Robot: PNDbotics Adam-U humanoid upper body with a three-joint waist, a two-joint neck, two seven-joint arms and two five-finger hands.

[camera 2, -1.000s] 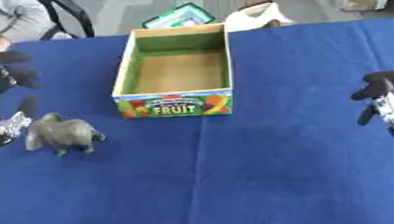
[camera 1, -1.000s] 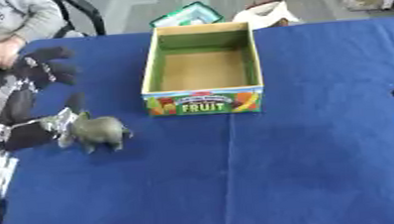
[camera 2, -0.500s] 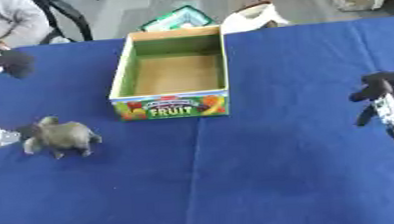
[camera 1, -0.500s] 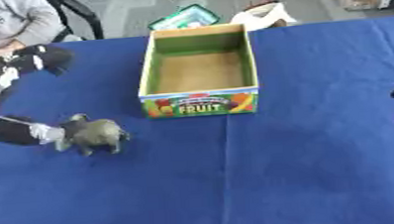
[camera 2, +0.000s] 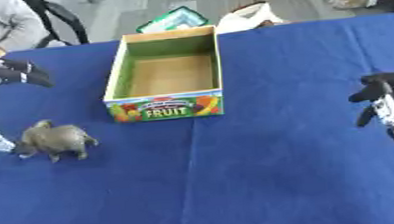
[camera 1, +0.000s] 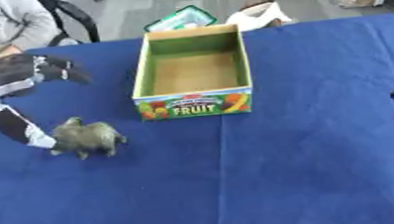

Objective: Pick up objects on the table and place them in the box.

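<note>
- Blue cloth covers the table [camera 1: 309, 175] from edge to edge.
- At the far left, behind the table, a person in a grey top sits by a black chair [camera 1: 70, 14], touching none of the task's things.
- The left hand [camera 1: 16, 82] reaches in from the left, spread wide: its upper fingers [camera 1: 63, 71] are stretched out above the cloth, and a lower digit with a pale tip [camera 1: 39, 140] lies against the head end of the toy; nothing is gripped.
- The grey-green animal toy [camera 1: 87, 137] stands on the cloth, left of the box and nearer the front, apart from it.
- The cardboard box [camera 1: 196, 104] marked FRUIT stands mid-table, open on top, its floor bare.
- Behind the box, off the table, lie a green-edged flat thing [camera 1: 181, 19] and a white bag [camera 1: 255, 15].
- The right hand [camera 2: 389, 101] rests at the right edge, fingers slack and parted, holding nothing, well apart from box and toy.
</note>
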